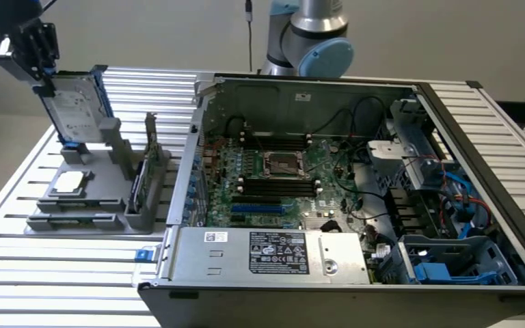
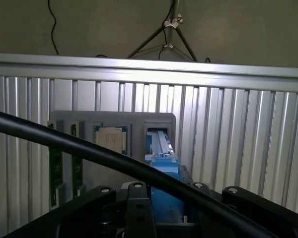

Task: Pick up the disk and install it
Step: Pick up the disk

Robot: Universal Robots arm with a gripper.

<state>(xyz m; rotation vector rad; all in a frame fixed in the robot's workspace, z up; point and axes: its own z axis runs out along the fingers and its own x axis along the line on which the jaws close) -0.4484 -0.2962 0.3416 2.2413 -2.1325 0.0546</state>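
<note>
Exterior view: black gripper [image 1: 40,63], jaws partly closed, clamps the upright rectangular silver disk [image 1: 73,104], framed in blue plastic, at a grey moulded fixture [image 1: 80,221].

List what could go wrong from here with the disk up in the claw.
1. The claw grips the disk by its top edge alone, so the disk may slip or tilt.
2. The disk's lower end hangs close to the grey holder, on whose upright post it might catch.
3. The processor chip lies bare in the holder below, where a dropped disk could strike it.
</note>
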